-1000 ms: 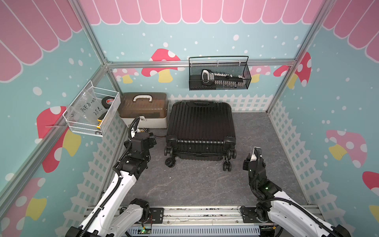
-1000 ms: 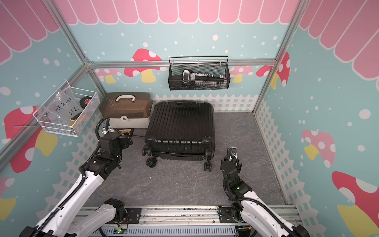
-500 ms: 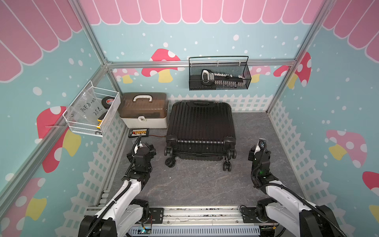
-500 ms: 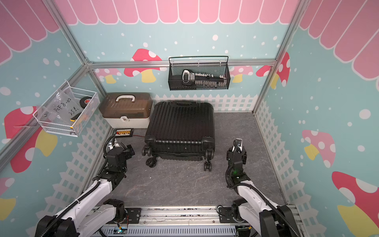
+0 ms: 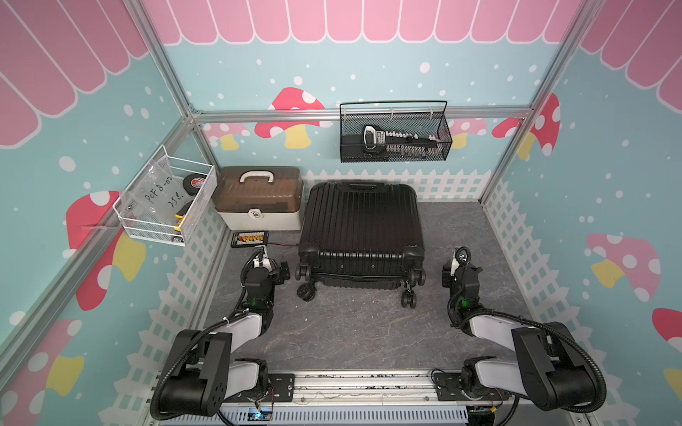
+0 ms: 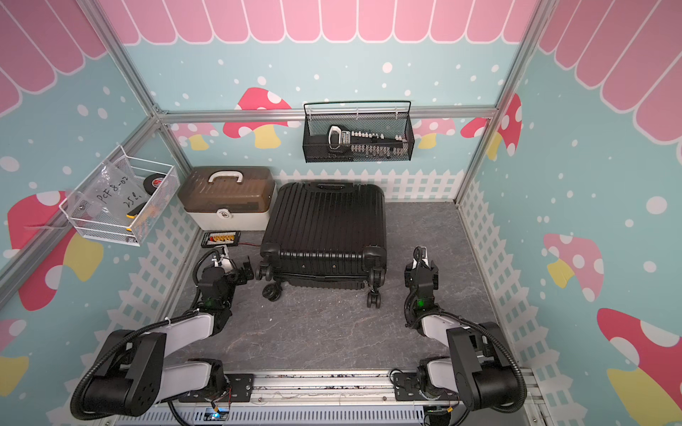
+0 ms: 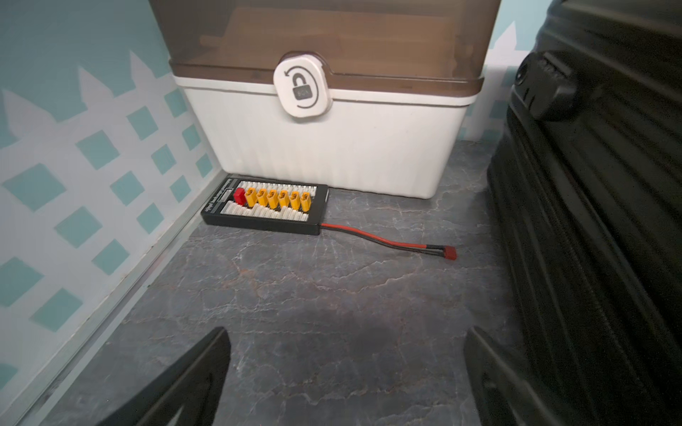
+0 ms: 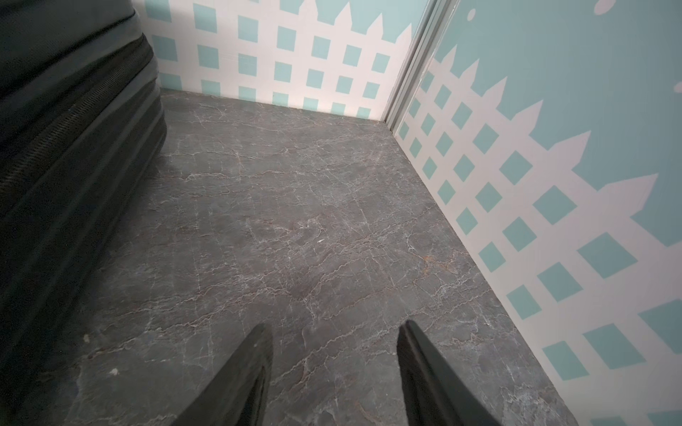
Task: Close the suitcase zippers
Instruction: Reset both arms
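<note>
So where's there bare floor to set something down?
Widest: the grey marbled floor between the black ribbed suitcase and the front metal rail. Also bare: the strip between the suitcase and the fence-printed side wall. Crowded: the corner where the brown-lidded white box and black connector board sit.

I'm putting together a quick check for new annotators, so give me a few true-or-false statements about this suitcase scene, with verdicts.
1. The suitcase lies flat on the grey floor, ribbed shell up. True.
2. The left claw grips the suitcase. False: it is open and holds nothing.
3. A brown-lidded white box stands beside the suitcase. True.
4. The black connector board lies on the box's lid. False: it lies on the floor in front of the box.
5. The right claw is open above bare floor. True.
</note>
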Motion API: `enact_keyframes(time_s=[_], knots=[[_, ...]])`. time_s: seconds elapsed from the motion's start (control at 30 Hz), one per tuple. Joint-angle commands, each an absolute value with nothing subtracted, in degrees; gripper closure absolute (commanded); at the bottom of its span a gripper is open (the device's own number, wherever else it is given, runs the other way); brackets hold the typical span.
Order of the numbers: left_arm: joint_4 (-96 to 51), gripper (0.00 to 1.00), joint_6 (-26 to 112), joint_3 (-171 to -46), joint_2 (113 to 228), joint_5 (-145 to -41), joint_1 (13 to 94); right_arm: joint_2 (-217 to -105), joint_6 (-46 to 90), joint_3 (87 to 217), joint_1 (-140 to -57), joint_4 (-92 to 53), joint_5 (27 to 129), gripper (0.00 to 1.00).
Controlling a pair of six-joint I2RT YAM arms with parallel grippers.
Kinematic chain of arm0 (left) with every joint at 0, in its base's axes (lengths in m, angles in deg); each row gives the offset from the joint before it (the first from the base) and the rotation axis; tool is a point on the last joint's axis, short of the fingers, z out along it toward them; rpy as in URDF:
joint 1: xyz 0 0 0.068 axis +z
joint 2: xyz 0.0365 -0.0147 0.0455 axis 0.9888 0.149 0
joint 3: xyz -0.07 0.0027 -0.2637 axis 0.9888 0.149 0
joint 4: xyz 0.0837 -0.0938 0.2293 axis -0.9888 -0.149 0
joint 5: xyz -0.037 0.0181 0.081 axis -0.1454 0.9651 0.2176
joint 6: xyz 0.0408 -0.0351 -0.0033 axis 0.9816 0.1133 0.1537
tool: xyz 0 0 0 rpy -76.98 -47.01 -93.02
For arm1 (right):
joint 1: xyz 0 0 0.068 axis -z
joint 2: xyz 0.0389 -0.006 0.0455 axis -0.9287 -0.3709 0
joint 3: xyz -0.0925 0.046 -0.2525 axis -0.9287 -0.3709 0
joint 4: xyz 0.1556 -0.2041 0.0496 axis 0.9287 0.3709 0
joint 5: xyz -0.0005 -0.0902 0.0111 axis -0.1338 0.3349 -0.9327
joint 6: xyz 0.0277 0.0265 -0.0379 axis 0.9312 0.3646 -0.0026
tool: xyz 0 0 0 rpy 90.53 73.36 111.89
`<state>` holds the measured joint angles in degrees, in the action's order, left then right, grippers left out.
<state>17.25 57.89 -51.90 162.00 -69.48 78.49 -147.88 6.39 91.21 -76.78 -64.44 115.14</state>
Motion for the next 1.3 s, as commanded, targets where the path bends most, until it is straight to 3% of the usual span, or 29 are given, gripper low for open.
enact_keyframes(time_s=[0.0,0.27,0.33,0.5,0.53,1.27], knots=[[30.60,0.01,59.56,-50.20,165.74,-76.41,79.23,-149.73,3.77,90.91,-76.23,-71.65,111.86,0.40],[38.82,0.01,58.87,-51.57,175.62,-72.81,79.32,-157.46,2.06,91.62,-75.57,-78.47,109.08,0.30],[28.84,0.01,56.94,-55.18,174.22,-68.84,79.32,-157.18,2.76,92.21,-75.20,-76.48,109.00,0.23],[26.53,0.01,56.67,-57.33,175.46,-65.80,79.10,-157.64,3.49,94.17,-74.27,-73.28,107.67,0.09],[25.22,0.01,56.42,-57.63,175.04,-65.91,79.15,-157.85,3.94,94.46,-73.92,-72.93,107.48,0.02],[25.40,0.01,56.55,-57.64,175.22,-65.82,79.06,-160.58,6.65,94.60,-72.59,-74.67,110.50,0.01]])
